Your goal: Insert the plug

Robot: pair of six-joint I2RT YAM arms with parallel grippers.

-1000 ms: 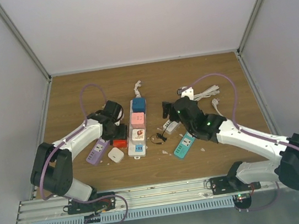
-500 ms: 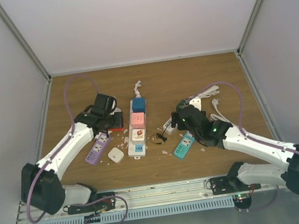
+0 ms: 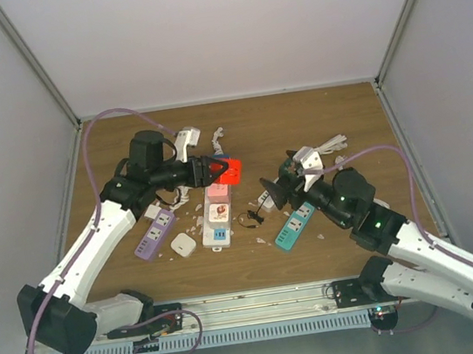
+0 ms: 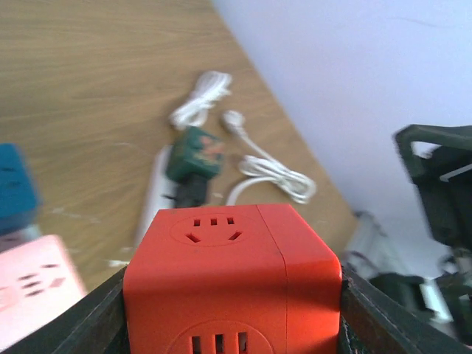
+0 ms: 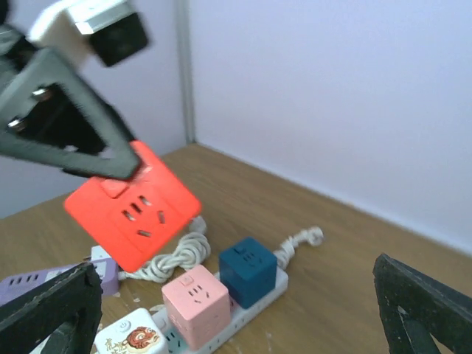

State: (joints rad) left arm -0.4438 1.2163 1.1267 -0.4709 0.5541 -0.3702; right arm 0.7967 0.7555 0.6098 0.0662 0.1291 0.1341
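Left pincer, about half open and clamped on opposite sides of the red cube, holds it in the air above the far end of the white strip. In the right wrist view one socket face of the cube is turned toward the right arm. Right pincer, jaws fully spread and empty, hangs over the table just beyond the teal strip. The plug lies loose on the wood at the far right with its cord, well apart from the cube and touched by neither pincer. The step in hand appears to be handing the red cube over from the left pincer to the right. To do it well, the cube should be held level and unmoving. The plug should later be taken by its body with the pins left clear, the pins squared to the slots before any push, and the push directed against the right pincer's grip rather than across it. Clear air separates the two pincers, and the far half of the table is mostly bare, which gives room for the approach. Constraints are the blue cube and pink cube seated on the strip directly beneath. A white coil lies left of the white strip, and the plug's cord may drag when lifted. Walls stand close on the left, back and right.
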